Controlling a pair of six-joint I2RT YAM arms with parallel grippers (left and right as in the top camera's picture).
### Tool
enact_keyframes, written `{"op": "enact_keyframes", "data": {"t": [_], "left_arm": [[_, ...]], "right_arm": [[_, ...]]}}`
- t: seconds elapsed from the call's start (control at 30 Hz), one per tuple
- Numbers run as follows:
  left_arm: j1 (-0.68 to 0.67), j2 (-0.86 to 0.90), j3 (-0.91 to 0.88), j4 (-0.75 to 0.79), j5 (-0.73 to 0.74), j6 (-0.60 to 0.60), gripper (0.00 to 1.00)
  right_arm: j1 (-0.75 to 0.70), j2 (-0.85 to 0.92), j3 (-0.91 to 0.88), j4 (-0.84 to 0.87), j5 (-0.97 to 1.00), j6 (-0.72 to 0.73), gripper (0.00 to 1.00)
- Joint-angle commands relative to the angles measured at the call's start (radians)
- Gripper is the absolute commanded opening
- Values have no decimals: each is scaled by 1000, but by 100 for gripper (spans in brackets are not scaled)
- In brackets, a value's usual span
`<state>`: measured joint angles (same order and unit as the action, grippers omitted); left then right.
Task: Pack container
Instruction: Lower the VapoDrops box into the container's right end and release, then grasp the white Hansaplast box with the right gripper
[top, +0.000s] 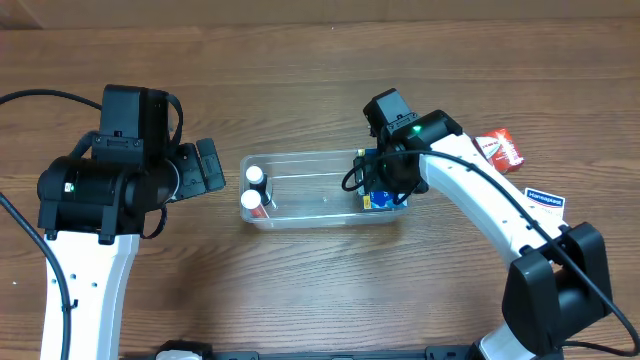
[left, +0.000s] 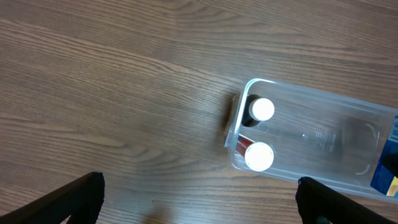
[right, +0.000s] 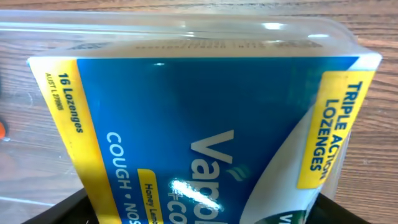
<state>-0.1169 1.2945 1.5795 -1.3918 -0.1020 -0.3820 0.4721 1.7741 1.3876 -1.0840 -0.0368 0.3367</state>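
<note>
The clear container (top: 320, 157) lies at the table's middle. Two white-capped bottles (top: 255, 175) (top: 251, 199) stand in its left end. A blue and yellow lozenge box (top: 380, 201) is at its right end. My right gripper (top: 385, 175) is over that end and opening around the lozenge box (right: 199, 118), with the container's wall (right: 186, 28) behind it. My left gripper (top: 212, 168) is open and empty just left of the container. The left wrist view shows its jaws (left: 199, 183) wide apart over bare wood, with the container (left: 323, 134), both bottles (left: 262, 109) (left: 259, 156) and the box (left: 388, 162) ahead.
A red packet (top: 499, 149) and a white and blue box (top: 545, 198) lie on the wooden table to the right of the container, near the right arm.
</note>
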Motion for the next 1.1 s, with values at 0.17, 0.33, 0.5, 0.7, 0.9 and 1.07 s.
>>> {"op": "enact_keyframes", "data": {"t": [0.17, 0.33, 0.5, 0.7, 0.9, 1.07], "left_arm": [[5, 2, 12, -3, -10, 23, 100], [5, 2, 12, -3, -10, 24, 100], [6, 2, 12, -3, -10, 24, 100], [5, 2, 12, 4, -10, 23, 100], [5, 2, 12, 7, -10, 24, 100], [5, 2, 12, 5, -10, 42, 100]], "right_arm": [[5, 3, 12, 3, 8, 1, 91], [4, -77, 45, -4, 22, 6, 91], [-242, -397, 138, -111, 217, 34, 100], [-850, -417, 37, -166, 103, -62, 100], [-996, -243, -199, 16, 95, -204, 100], [-996, -75, -199, 24, 8, -342, 100]]}}
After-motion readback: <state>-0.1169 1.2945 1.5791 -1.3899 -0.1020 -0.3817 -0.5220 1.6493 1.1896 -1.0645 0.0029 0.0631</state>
